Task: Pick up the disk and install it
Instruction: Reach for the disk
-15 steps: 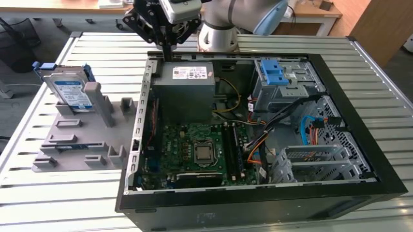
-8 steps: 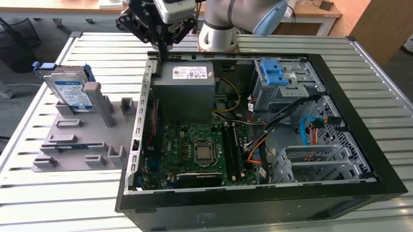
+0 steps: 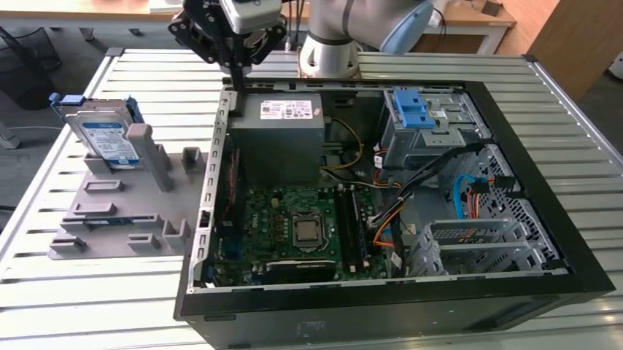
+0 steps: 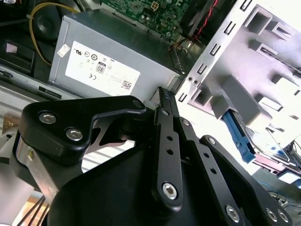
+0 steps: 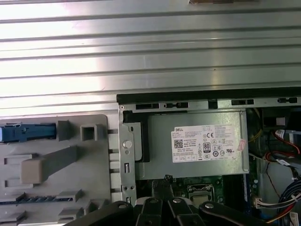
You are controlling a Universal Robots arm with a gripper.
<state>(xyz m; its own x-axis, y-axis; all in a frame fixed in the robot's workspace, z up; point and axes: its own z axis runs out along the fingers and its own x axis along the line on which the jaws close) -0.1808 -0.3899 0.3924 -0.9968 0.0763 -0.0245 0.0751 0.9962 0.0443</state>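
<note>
The disk (image 3: 105, 136), silver with a blue-and-white label and a thin blue bracket, stands on edge in a grey fixture (image 3: 117, 211) on the exterior view's left, beside the open computer case (image 3: 389, 189). Its blue bracket edge shows in the first wrist view (image 5: 26, 133) and in the second wrist view (image 4: 236, 136). My gripper (image 3: 236, 76) hangs over the case's back corner near the power-supply box (image 3: 284, 120), well apart from the disk. Its fingers (image 4: 164, 96) are pressed together, shut on nothing.
Inside the case lie the motherboard (image 3: 297, 226), cables and a drive cage with blue latch tabs (image 3: 419, 109). The grey fixture carries several upright posts and slots. A slatted metal table (image 3: 87, 292) bears everything.
</note>
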